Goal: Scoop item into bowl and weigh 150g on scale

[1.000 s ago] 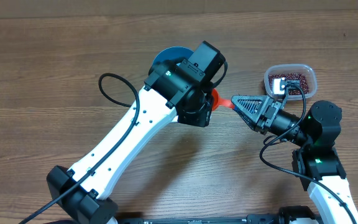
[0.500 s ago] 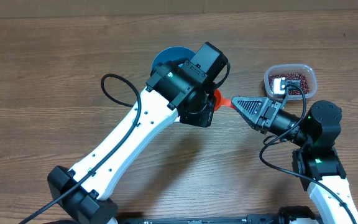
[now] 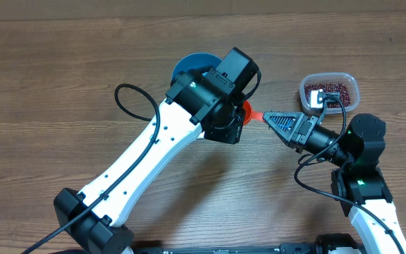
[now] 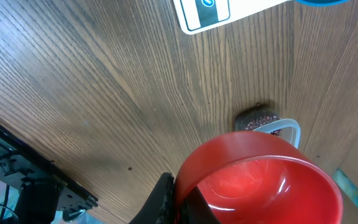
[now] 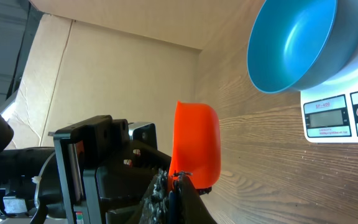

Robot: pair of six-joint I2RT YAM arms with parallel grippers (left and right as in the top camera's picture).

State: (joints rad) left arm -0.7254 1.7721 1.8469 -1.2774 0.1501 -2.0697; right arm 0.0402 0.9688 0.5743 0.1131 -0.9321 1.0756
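A red-orange scoop (image 3: pixel 245 111) hangs above the table between both arms. My left gripper (image 4: pixel 179 194) is shut on the rim of its round cup (image 4: pixel 260 180). From the other side, my right gripper (image 5: pixel 174 182) is shut on the scoop's lower end (image 5: pixel 197 149). In the overhead view the left gripper (image 3: pixel 238 118) and right gripper (image 3: pixel 266 116) nearly meet, and the left wrist hides most of the scoop. A blue bowl (image 5: pixel 291 43) sits on the white scale (image 5: pixel 340 115), also seen as the blue bowl (image 3: pixel 189 65) behind the left arm. The cup looks empty.
A clear tub of dark red beans (image 3: pixel 328 90) stands at the right, behind the right arm; the tub (image 4: pixel 263 120) also shows past the cup's rim. The scale's display panel (image 4: pixel 207 11) is at the top. A black cable (image 3: pixel 129 99) loops left of the left arm.
The left wrist has barely moved over the scoop, and about the same amount of red shows in the overhead view. The right gripper has barely moved.
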